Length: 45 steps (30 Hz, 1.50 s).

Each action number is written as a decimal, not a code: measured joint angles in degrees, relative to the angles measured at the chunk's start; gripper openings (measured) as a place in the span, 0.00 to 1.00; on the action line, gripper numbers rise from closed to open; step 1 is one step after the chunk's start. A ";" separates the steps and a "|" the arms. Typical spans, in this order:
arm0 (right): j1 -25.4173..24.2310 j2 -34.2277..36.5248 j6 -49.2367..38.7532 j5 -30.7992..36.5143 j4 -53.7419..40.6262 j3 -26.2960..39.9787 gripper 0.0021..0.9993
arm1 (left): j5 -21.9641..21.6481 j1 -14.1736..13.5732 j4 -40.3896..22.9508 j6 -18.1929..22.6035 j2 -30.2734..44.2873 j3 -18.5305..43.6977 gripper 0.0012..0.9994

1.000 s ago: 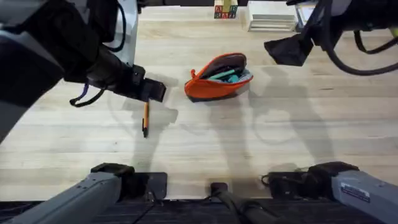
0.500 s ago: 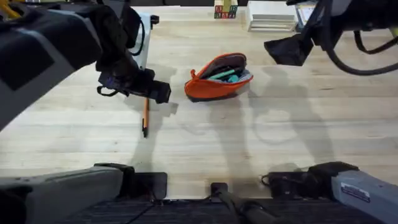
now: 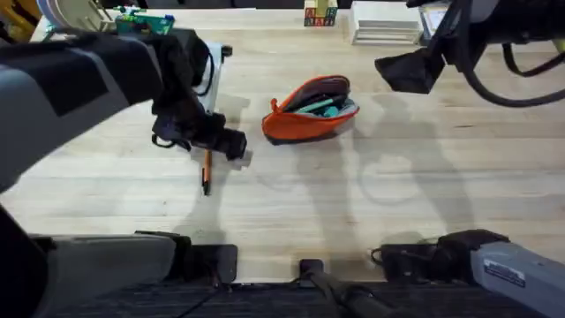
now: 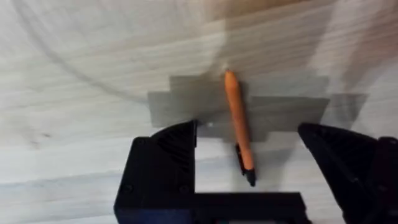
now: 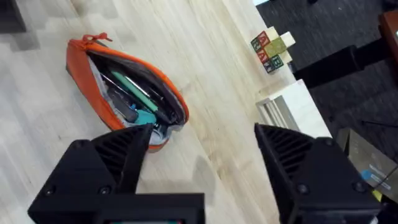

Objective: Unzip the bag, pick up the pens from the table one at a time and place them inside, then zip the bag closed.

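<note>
Orange pen [image 3: 207, 171]: lies flat on the wood table [image 3: 371, 212], left of centre in the overhead frame, black end toward the bottom edge; its upper end is hidden under the left gripper.
Left gripper [image 4: 249, 134]: wide open, holding nothing; in the left wrist view the pen [image 4: 239, 126] sits between the two black fingers [image 4: 165, 152], nearer the left one, and reads as roughly parallel to them rather than crosswise.
Left gripper, overhead [image 3: 221, 141]: directly above the pen's upper end, low over the table.
Bag [image 3: 311, 110]: orange pouch, unzipped and gaping, upper centre of the overhead frame, well apart from the pen; green and teal items already inside [image 5: 127, 93].
Right gripper [image 5: 202, 146]: open, empty, hanging above the table at upper right of the overhead frame, clear of the bag.
Step in hand: likely the pick of the second pen.
How to do it well: centre the pen between the fingers first; turn the wrist if needed so the fingers close across the barrel; go down until the tips nearly touch wood; close around mid-barrel so it doesn't tip.
Risk: slim round barrel may roll or squirt out if clipped off-centre.
Left to do: drop pen in bag, zip shut.
</note>
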 joint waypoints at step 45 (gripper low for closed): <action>0.00 -0.02 0.39 0.00 -0.06 0.00 1.00 | -3.98 -8.20 5.50 -3.26 -4.21 6.74 0.04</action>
